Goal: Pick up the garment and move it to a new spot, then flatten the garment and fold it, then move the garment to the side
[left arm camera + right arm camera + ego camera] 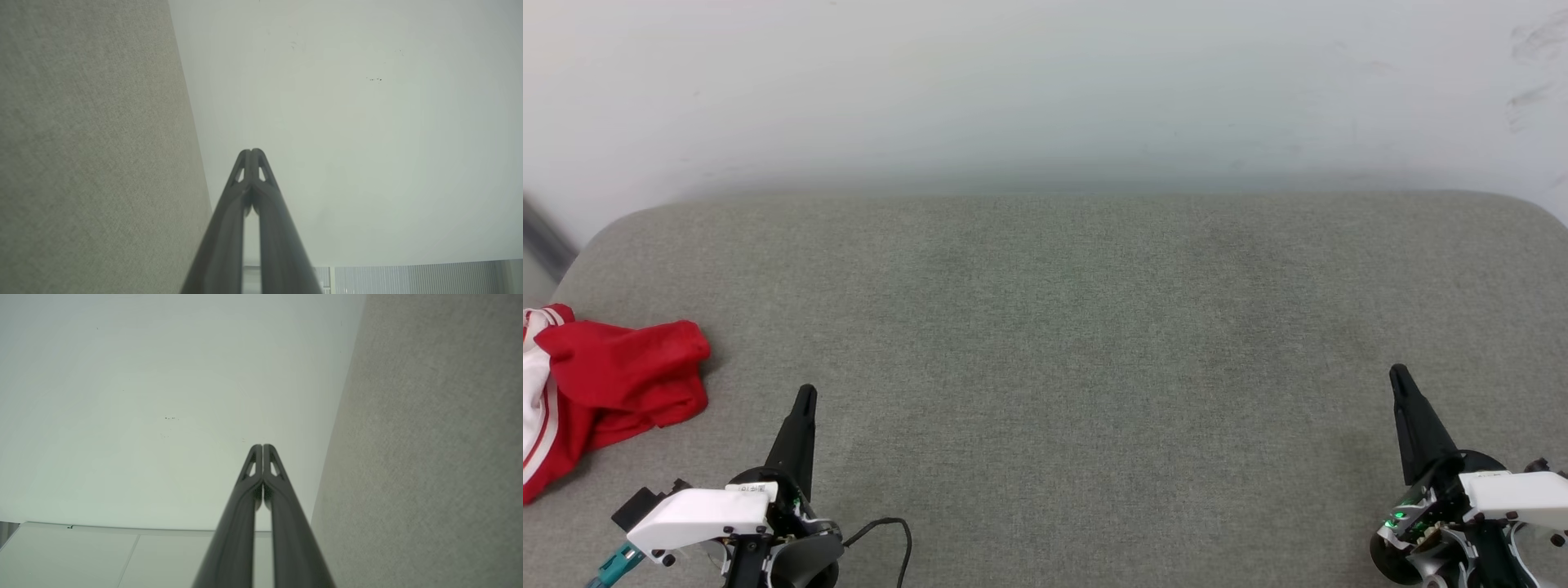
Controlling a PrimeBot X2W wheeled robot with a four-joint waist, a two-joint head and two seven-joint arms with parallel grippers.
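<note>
The left claw (805,392) is pressed shut with nothing between its fingers, tip pointing away over the grey fabric surface (1062,327). The right claw (1398,372) is shut and empty too, well apart from it at the other side. Both sit low at the near edge, neither one touching cloth.

The garment (621,376) lies in a crumpled heap at the far left of the surface, near the left claw but clear of it. Red cloth is bunched on top, with a white, red-striped part running off the edge of the head view. It isn't spread or folded, so I'd judge nothing is done yet: the pick-up, the move, the flattening, the fold and the setting aside are all left.

The middle of the surface looks open for laying it out. A pale wall (1045,82) stands behind, and a thin black cable (894,527) loops by the left wrist, the only thing that might snag.
</note>
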